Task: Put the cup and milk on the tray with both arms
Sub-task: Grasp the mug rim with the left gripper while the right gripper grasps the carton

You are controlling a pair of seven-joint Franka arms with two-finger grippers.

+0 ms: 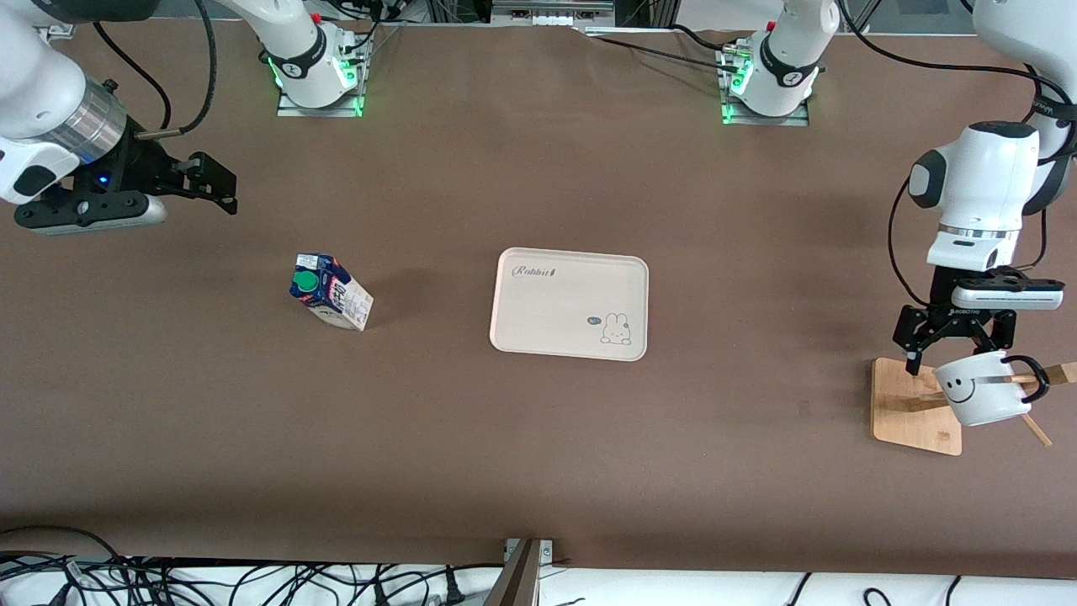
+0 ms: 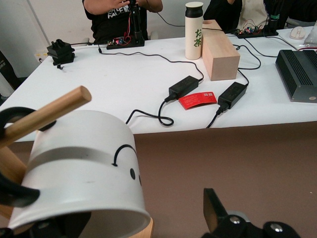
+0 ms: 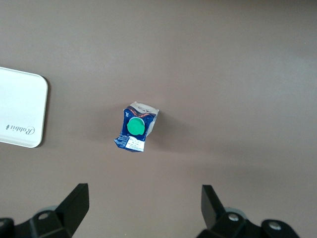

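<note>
Approach step: left gripper (image 1: 957, 348) spread beside the cup (image 1: 980, 389) hung on a wooden rack (image 1: 913, 408), right gripper (image 1: 202, 185) spread, hovering near the upright milk (image 1: 330, 291); tray (image 1: 572, 305) bare; next, each probably closes in and grips.

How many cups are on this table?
1. The cup, white with a smiley face, hangs on a peg of the wooden rack at the left arm's end of the table, just under the open left gripper. None shows elsewhere.

Glossy ceramic cup (image 1: 980, 396); wooden rack (image 1: 915, 408); matt tray (image 1: 570, 303).
</note>
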